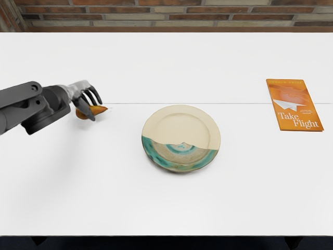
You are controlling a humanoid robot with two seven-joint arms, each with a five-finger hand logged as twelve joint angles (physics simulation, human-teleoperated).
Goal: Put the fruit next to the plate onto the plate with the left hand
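Note:
A round cream plate with a teal and brown glaze on its near part lies at the middle of the white table. Far to its left, an orange-brown fruit lies on the table, partly hidden behind my left hand. The dark fingers curl down over and around the fruit, touching it; its rounded lower part and its pointed right end show. The left arm comes in from the left edge. Whether the fruit is lifted off the table cannot be told.
An orange booklet titled "Take Flight" lies at the right of the table. A brick wall runs behind the table's far edge.

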